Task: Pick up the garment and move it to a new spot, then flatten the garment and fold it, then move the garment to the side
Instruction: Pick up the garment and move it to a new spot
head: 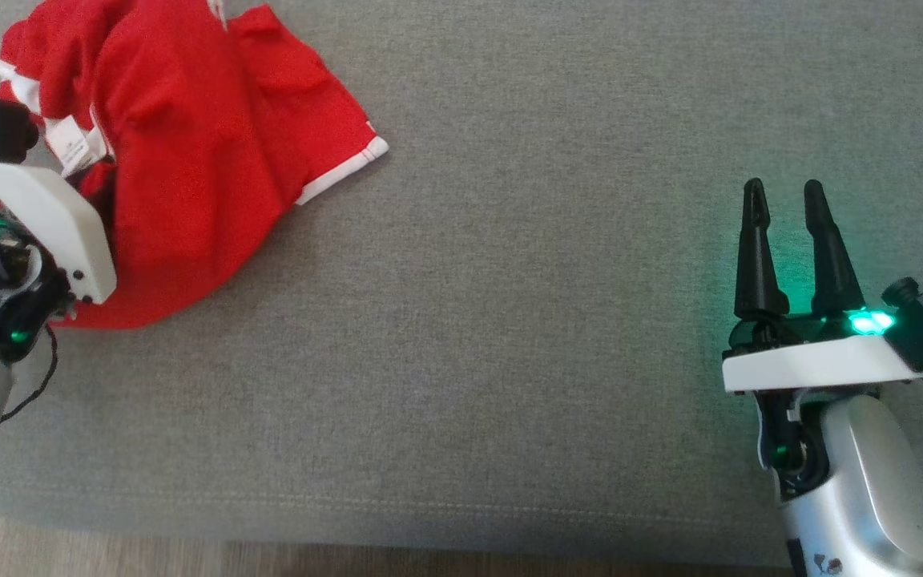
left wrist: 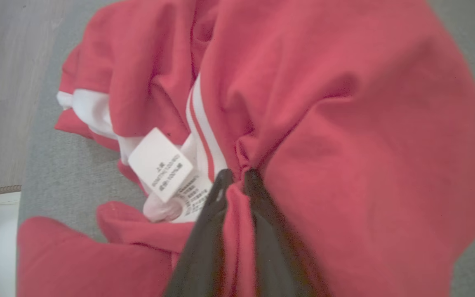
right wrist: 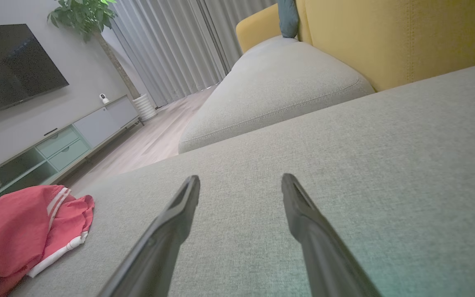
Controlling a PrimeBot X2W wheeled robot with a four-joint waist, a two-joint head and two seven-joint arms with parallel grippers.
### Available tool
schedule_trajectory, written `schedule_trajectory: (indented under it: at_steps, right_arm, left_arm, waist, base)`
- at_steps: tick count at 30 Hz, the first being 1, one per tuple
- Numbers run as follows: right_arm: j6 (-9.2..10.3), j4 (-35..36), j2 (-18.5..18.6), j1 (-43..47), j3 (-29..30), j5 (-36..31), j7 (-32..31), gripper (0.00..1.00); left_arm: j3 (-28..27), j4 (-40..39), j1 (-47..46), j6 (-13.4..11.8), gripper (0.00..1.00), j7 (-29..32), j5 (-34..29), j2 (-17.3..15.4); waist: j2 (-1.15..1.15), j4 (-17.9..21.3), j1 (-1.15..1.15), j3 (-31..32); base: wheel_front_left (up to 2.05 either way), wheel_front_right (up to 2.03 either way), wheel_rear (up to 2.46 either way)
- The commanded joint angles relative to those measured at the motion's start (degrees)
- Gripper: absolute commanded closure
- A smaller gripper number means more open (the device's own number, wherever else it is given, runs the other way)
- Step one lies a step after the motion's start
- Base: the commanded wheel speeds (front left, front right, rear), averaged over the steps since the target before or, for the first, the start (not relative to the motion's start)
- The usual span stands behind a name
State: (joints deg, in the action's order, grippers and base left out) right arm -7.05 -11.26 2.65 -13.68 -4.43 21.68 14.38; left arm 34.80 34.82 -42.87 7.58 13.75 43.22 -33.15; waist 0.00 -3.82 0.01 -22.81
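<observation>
Two L fingers [left wrist: 203, 235] pinch garment [left wrist: 344, 136] fold; R fingers [right wrist: 167, 233] apart.

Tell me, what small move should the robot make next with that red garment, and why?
Probably a short lift of the left gripper. Its fingers pinch a fold of the red garment, which lies crumpled at the grey cushion's left end. Raising it slightly would test the grip before carrying it toward the bare middle; the right gripper is open on the right.
</observation>
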Motion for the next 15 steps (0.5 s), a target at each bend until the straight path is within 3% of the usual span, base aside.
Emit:
schedule_trajectory:
  at_steps: [1,15]
  right_arm:
    - [-0.44,1.98,0.22,-1.28,-1.38,0.29,0.62,0.0]
    - [-0.44,0.21,0.22,0.16,-2.35,2.03,0.62,0.0]
  left_arm:
    - [-2.21,-0.68,-2.89,-0.09,1.0,-0.92,0.49,-3.86]
    - [-4.24,1.28,-8.5,-1.13,1.0,-17.9,0.04,-3.83]
  waist:
    - [0.0,0.14,-0.01,0.24]
    - [0.0,-0.4,-0.01,6.89]
  base:
    - [0.0,0.0,0.0]
    - [0.0,0.0,0.0]
